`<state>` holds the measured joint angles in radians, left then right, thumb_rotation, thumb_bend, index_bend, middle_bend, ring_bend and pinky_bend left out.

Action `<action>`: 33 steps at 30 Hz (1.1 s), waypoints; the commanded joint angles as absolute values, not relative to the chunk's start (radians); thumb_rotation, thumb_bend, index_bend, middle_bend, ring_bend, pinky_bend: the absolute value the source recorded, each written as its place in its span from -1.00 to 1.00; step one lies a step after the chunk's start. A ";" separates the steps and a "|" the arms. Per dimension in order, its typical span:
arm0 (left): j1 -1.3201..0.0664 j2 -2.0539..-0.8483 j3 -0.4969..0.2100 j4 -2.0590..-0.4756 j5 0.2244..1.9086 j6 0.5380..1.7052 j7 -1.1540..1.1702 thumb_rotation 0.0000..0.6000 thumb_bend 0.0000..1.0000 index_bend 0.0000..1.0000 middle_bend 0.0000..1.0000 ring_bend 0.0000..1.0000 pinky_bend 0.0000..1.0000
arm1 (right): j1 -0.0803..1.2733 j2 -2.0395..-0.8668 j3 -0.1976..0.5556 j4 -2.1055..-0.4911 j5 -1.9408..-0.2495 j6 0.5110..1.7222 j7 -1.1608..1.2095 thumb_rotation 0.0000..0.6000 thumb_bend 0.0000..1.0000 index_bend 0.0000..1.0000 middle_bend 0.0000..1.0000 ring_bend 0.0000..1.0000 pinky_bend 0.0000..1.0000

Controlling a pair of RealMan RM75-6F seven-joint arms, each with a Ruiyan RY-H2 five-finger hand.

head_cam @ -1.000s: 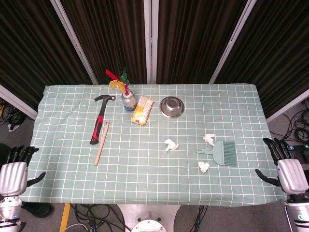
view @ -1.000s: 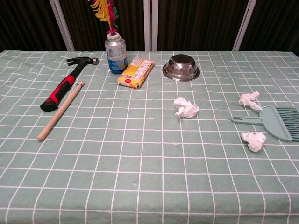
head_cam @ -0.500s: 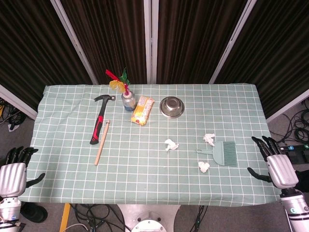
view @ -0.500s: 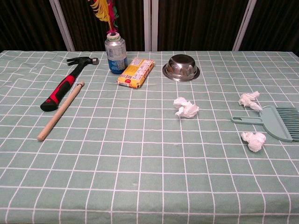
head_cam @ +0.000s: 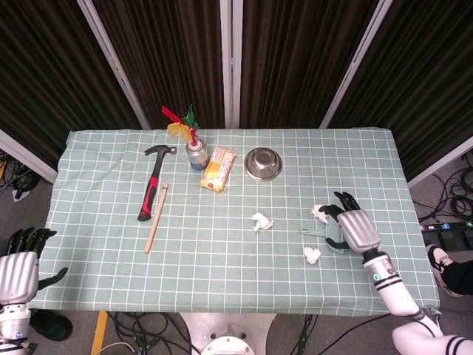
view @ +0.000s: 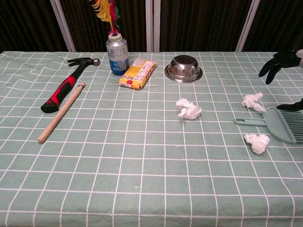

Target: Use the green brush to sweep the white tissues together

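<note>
The green brush [view: 278,124] lies flat at the right of the table, handle [head_cam: 312,232] pointing left. Three crumpled white tissues lie near it: one [head_cam: 261,222] toward the middle, one [head_cam: 320,212] just behind the brush, one [head_cam: 312,255] in front of it. My right hand [head_cam: 353,226] hovers over the brush with fingers spread, holding nothing; its dark fingertips [view: 279,63] show at the right edge of the chest view. My left hand [head_cam: 21,262] stays off the table's left front corner, fingers apart and empty.
At the back stand a steel bowl [head_cam: 264,162], a yellow packet [head_cam: 218,169] and a can with a feather shuttlecock [head_cam: 194,150]. A red-and-black hammer [head_cam: 154,183] and a wooden stick [head_cam: 156,217] lie on the left. The checked cloth [head_cam: 214,259] covers the table.
My right hand has swung in from beyond the table's right edge to above the brush. The left hand dropped slightly. Brush and tissues have not moved.
</note>
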<state>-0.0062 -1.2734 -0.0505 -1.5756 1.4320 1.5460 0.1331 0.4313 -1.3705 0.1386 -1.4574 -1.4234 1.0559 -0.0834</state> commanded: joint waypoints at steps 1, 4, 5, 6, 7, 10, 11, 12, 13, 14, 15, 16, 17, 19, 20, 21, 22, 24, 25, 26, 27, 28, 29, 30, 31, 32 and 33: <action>-0.006 -1.275 -0.051 -1.571 1.429 1.544 0.129 1.00 -0.78 -0.54 -0.61 -0.78 -0.80 | 0.475 -1.447 0.149 -1.392 -1.368 1.006 -0.160 1.00 -0.85 -0.39 -0.27 -0.98 -1.00; -0.006 -1.276 -0.051 -1.567 1.427 1.539 0.123 1.00 -0.78 -0.54 -0.61 -0.78 -0.80 | 0.493 -1.496 0.145 -1.346 -1.343 0.985 -0.194 1.00 -0.82 -0.34 -0.27 -0.98 -1.00; -0.006 -1.277 -0.051 -1.565 1.427 1.538 0.121 1.00 -0.78 -0.54 -0.61 -0.78 -0.80 | 0.497 -1.511 0.143 -1.330 -1.337 0.982 -0.204 1.00 -0.81 -0.30 -0.27 -0.98 -1.00; -0.006 -1.279 -0.050 -1.562 1.427 1.537 0.119 1.00 -0.78 -0.54 -0.61 -0.78 -0.80 | 0.502 -1.529 0.139 -1.309 -1.330 0.975 -0.220 1.00 -0.80 -0.27 -0.27 -0.98 -1.00; -0.006 -1.280 -0.050 -1.560 1.426 1.536 0.118 1.00 -0.78 -0.54 -0.61 -0.78 -0.80 | 0.505 -1.541 0.136 -1.295 -1.326 0.971 -0.229 1.00 -0.80 -0.24 -0.27 -0.98 -1.00; -0.006 -1.281 -0.049 -1.556 1.424 1.533 0.112 1.00 -0.78 -0.54 -0.61 -0.78 -0.80 | 0.514 -1.577 0.128 -1.259 -1.317 0.964 -0.249 1.00 -0.80 -0.21 -0.27 -0.98 -1.00; -0.006 -1.281 -0.049 -1.554 1.424 1.533 0.110 1.00 -0.78 -0.54 -0.61 -0.78 -0.80 | 0.515 -1.585 0.126 -1.250 -1.316 0.965 -0.254 1.00 -0.80 -0.20 -0.26 -0.98 -1.00; -0.005 -1.281 -0.049 -1.553 1.424 1.533 0.108 1.00 -0.78 -0.54 -0.61 -0.78 -0.80 | 0.516 -1.595 0.124 -1.239 -1.314 0.969 -0.260 1.00 -0.80 -0.20 -0.25 -0.98 -1.00; -0.004 -1.281 -0.049 -1.551 1.424 1.534 0.106 1.00 -0.78 -0.54 -0.61 -0.78 -0.80 | 0.516 -1.602 0.122 -1.231 -1.314 0.972 -0.267 1.00 -0.80 -0.19 -0.23 -0.97 -1.00; -0.004 -1.282 -0.049 -1.549 1.424 1.534 0.103 1.00 -0.78 -0.54 -0.61 -0.78 -0.80 | 0.516 -1.609 0.119 -1.221 -1.314 0.975 -0.274 1.00 -0.79 -0.18 -0.21 -0.96 -1.00; -0.003 -1.282 -0.048 -1.547 1.424 1.533 0.101 1.00 -0.78 -0.54 -0.61 -0.78 -0.80 | 0.516 -1.614 0.118 -1.215 -1.312 0.977 -0.278 1.00 -0.79 -0.18 -0.19 -0.94 -1.00; -0.003 -1.283 -0.048 -1.545 1.423 1.532 0.100 1.00 -0.78 -0.54 -0.61 -0.78 -0.80 | 0.516 -1.618 0.117 -1.210 -1.311 0.979 -0.281 1.00 -0.78 -0.17 -0.18 -0.92 -1.00; -0.003 -1.283 -0.048 -1.544 1.422 1.532 0.098 1.00 -0.78 -0.54 -0.61 -0.78 -0.80 | 0.516 -1.621 0.116 -1.207 -1.310 0.981 -0.284 1.00 -0.78 -0.17 -0.16 -0.91 -1.00; -0.002 -1.285 -0.048 -1.541 1.424 1.532 0.094 1.00 -0.78 -0.54 -0.61 -0.78 -0.80 | 0.514 -1.625 0.113 -1.200 -1.308 0.986 -0.290 1.00 -0.77 -0.17 -0.11 -0.87 -1.00; -0.002 -1.287 -0.048 -1.538 1.424 1.533 0.093 1.00 -0.78 -0.54 -0.61 -0.78 -0.80 | 0.514 -1.626 0.111 -1.197 -1.308 0.989 -0.295 1.00 -0.76 -0.16 -0.09 -0.85 -1.00; -0.001 -1.288 -0.047 -1.536 1.425 1.533 0.091 1.00 -0.78 -0.54 -0.61 -0.78 -0.80 | 0.513 -1.628 0.109 -1.193 -1.305 0.990 -0.302 1.00 -0.76 -0.16 -0.08 -0.84 -1.00; -0.001 -1.289 -0.047 -1.535 1.425 1.533 0.089 1.00 -0.78 -0.54 -0.61 -0.78 -0.80 | 0.513 -1.629 0.108 -1.190 -1.303 0.989 -0.306 1.00 -0.76 -0.15 -0.07 -0.83 -1.00; -0.001 -1.290 -0.048 -1.531 1.425 1.534 0.086 1.00 -0.78 -0.54 -0.61 -0.78 -0.80 | 0.515 -1.631 0.107 -1.185 -1.296 0.984 -0.313 1.00 -0.76 -0.15 -0.07 -0.82 -1.00; -0.002 -1.291 -0.049 -1.529 1.426 1.534 0.085 1.00 -0.78 -0.54 -0.61 -0.78 -0.80 | 0.516 -1.632 0.107 -1.184 -1.293 0.981 -0.316 1.00 -0.76 -0.15 -0.07 -0.82 -1.00; -0.002 -1.291 -0.049 -1.528 1.426 1.533 0.084 1.00 -0.78 -0.54 -0.61 -0.78 -0.80 | 0.516 -1.632 0.105 -1.181 -1.290 0.979 -0.318 1.00 -0.76 -0.15 -0.07 -0.82 -1.00; -0.002 -1.292 -0.049 -1.526 1.427 1.533 0.082 1.00 -0.78 -0.54 -0.61 -0.78 -0.80 | 0.517 -1.633 0.104 -1.178 -1.287 0.975 -0.320 1.00 -0.75 -0.15 -0.06 -0.82 -1.00; -0.002 -1.292 -0.049 -1.525 1.426 1.532 0.081 1.00 -0.78 -0.54 -0.61 -0.78 -0.80 | 0.518 -1.633 0.104 -1.176 -1.285 0.972 -0.323 1.00 -0.74 -0.15 -0.06 -0.82 -1.00; -0.002 -1.293 -0.049 -1.524 1.425 1.531 0.081 1.00 -0.78 -0.54 -0.61 -0.78 -0.80 | 0.519 -1.634 0.103 -1.174 -1.282 0.969 -0.326 1.00 -0.73 -0.14 -0.06 -0.82 -1.00; -0.002 -1.294 -0.049 -1.523 1.424 1.530 0.080 1.00 -0.78 -0.54 -0.61 -0.78 -0.80 | 0.522 -1.634 0.102 -1.172 -1.279 0.962 -0.330 1.00 -0.71 -0.14 -0.06 -0.82 -1.00; -0.002 -1.294 -0.049 -1.522 1.424 1.530 0.079 1.00 -0.78 -0.54 -0.61 -0.78 -0.80 | 0.524 -1.633 0.101 -1.171 -1.277 0.957 -0.333 1.00 -0.70 -0.14 -0.06 -0.82 -1.00; -0.002 -1.294 -0.050 -1.521 1.423 1.529 0.078 1.00 -0.78 -0.54 -0.61 -0.78 -0.80 | 0.526 -1.632 0.100 -1.171 -1.274 0.952 -0.337 1.00 -0.67 -0.14 -0.06 -0.82 -1.00; -0.002 -1.294 -0.050 -1.520 1.423 1.529 0.077 1.00 -0.78 -0.54 -0.61 -0.78 -0.80 | 0.529 -1.630 0.099 -1.173 -1.272 0.947 -0.342 1.00 -0.63 -0.14 -0.06 -0.82 -1.00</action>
<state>-0.0017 -1.2942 -0.0499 -1.5199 1.4230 1.5295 0.0769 0.5262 -1.6319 0.1005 -1.1727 -1.2747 0.9511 -0.3384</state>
